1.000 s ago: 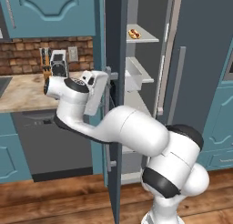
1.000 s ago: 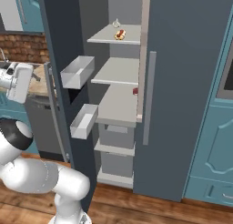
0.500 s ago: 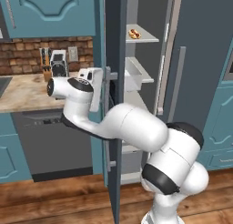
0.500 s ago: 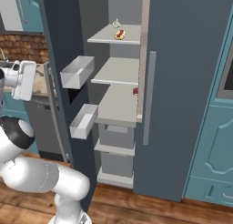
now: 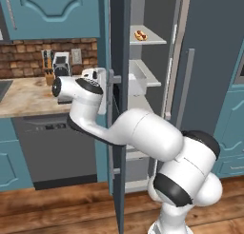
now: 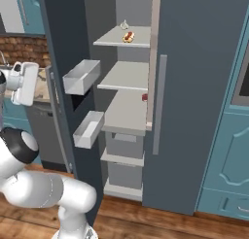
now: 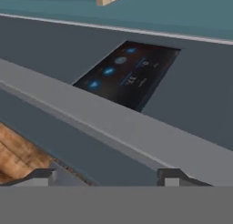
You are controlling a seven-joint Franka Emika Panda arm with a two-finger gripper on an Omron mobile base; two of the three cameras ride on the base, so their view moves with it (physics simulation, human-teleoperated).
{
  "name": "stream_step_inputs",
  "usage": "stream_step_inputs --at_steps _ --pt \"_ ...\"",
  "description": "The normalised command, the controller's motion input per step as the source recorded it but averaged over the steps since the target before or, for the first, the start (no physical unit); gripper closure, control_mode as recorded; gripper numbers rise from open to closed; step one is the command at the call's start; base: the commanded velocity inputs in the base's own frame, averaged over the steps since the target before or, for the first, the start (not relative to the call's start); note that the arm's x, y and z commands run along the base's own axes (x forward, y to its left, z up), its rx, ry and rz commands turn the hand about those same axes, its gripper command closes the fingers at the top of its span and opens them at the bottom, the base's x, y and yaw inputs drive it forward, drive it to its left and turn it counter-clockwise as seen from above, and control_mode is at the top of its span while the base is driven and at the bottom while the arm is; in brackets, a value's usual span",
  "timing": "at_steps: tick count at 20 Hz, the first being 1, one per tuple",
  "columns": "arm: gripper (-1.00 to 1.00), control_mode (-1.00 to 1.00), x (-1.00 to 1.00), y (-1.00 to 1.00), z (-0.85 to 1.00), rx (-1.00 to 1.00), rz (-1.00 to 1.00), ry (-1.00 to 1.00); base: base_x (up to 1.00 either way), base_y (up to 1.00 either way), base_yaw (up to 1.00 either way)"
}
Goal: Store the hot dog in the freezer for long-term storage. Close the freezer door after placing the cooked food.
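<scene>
The hot dog [image 5: 139,35] [image 6: 128,37] lies on the top shelf of the freezer [image 6: 125,75], whose interior stands exposed. The freezer door [image 5: 119,147] [image 6: 63,39] is swung wide open, its white bins facing the shelves. My gripper [image 5: 108,83] is at the door's outer face, at the height of the silver handle [image 7: 113,123]. In the hand view my gripper [image 7: 108,177] is open, its tips spread wide just short of the handle, with the black dispenser panel [image 7: 129,75] beyond. My white hand [image 6: 25,83] shows left of the door.
A whitish bulb [image 6: 124,24] sits behind the hot dog, and a small dark-red item [image 6: 144,97] lies on a lower shelf. The fridge's right door [image 6: 194,87] is shut. A counter [image 5: 24,97] with a dishwasher below stands to the left of the door.
My hand has edged a little closer to the outer face of the open door. The door has swung slightly further open, and the hot dog has not moved.
</scene>
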Motion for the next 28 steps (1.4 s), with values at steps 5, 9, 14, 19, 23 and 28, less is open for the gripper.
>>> stream_step_inputs --at_steps 5,9,14,19,23,28 --pt "-1.00 -1.00 0.04 -0.34 -0.19 -0.04 0.03 0.31 0.00 0.00 0.00" --pt "-1.00 -1.00 0.22 -0.79 -0.21 -0.07 0.00 0.49 0.00 0.00 0.00" --pt "-1.00 -1.00 0.12 -0.96 -0.15 -0.06 0.00 0.43 0.00 0.00 0.00" --pt "-1.00 -1.00 0.24 -1.00 -0.19 -0.05 -0.07 0.33 0.00 0.00 0.00" --pt "-1.00 -1.00 0.51 -1.00 -0.11 -0.04 -0.11 0.18 0.00 0.00 0.00" --pt "-1.00 -1.00 0.66 -1.00 -0.01 0.00 -0.14 0.01 0.00 0.00 0.00"
